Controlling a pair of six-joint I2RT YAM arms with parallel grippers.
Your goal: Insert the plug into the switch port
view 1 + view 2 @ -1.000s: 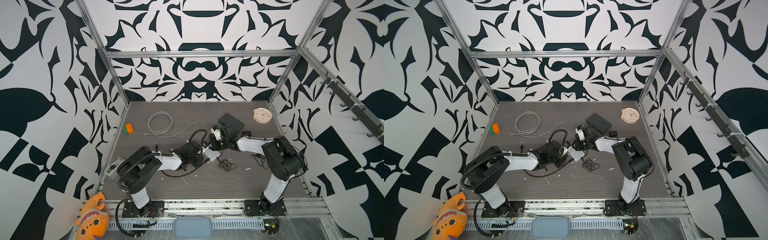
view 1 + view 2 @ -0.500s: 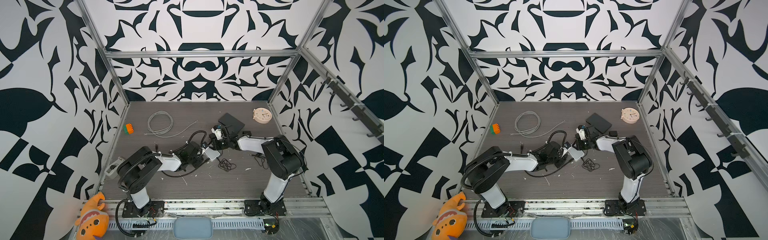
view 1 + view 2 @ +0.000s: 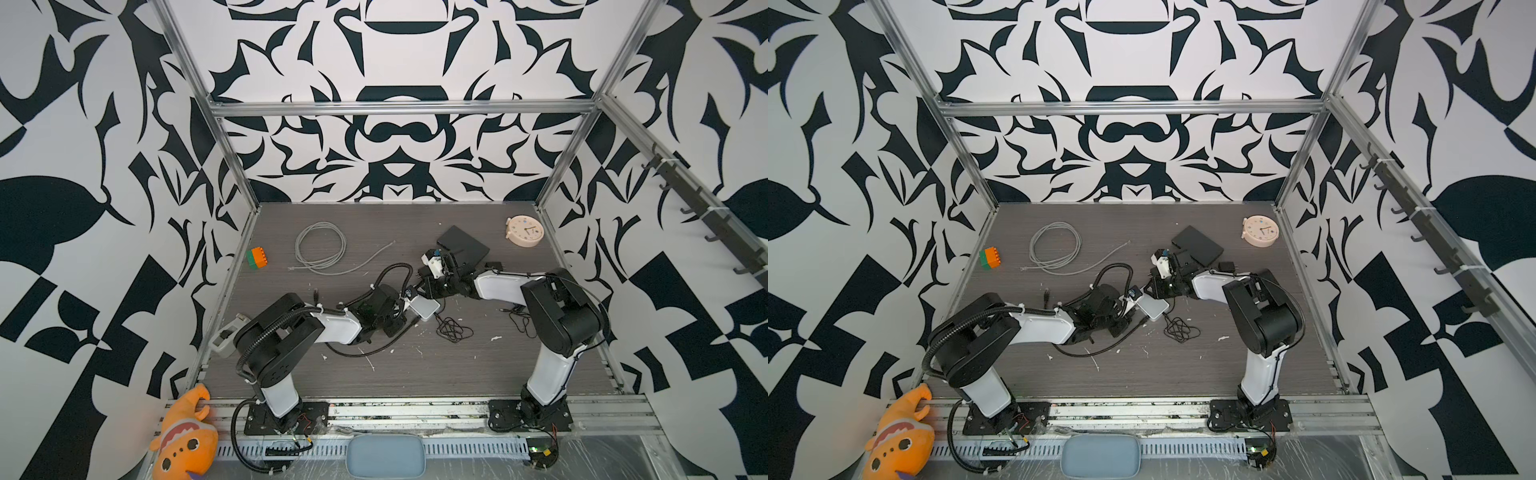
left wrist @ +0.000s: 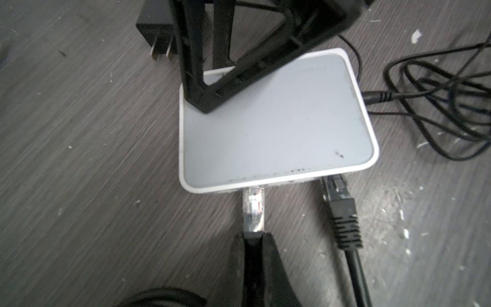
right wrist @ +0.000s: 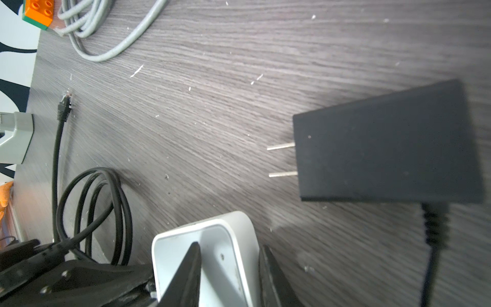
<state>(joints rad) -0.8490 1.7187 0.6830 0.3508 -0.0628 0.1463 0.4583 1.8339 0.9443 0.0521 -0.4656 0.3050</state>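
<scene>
Plug (image 4: 253,206): clear-bodied, low over the table (image 4: 79,138), nose against the port row on the switch's (image 4: 276,119) near face, lined up for a straight push
Left gripper (image 4: 253,236): clamped narrow on the plug's black boot right behind the clear body, likely to leave the nose free to enter
Right gripper (image 5: 229,247): set astride the switch's far corner, one finger (image 4: 192,85) down on the grey lid, the other outside the wall; probably there to brace the switch against the push
Right grip: jaws part way apart with the corner between them; firm pinch or mere straddle, cannot tell
Black plug (image 4: 338,202): already seated in a port on the same face of the switch, along the row from the clear one
Barrel jack (image 4: 377,97): in the switch's side wall, its thin cord (image 4: 438,111) heaped just beside the switch
Power adapter (image 5: 385,148): flat on the table beyond the switch's far end, prongs bare, plugged into nothing
Hidden: port mouths tucked under the switch's white rim, so depth of entry and latch side unreadable
Cut off: all but the tips of the left gripper's fingers, by the left wrist view's edge; most of the switch, by the right wrist view's edge
Hard to make out: in both top views the switch (image 3: 424,308) (image 3: 1152,308) only a small pale tile between the two wrists, the plug too small to find
</scene>
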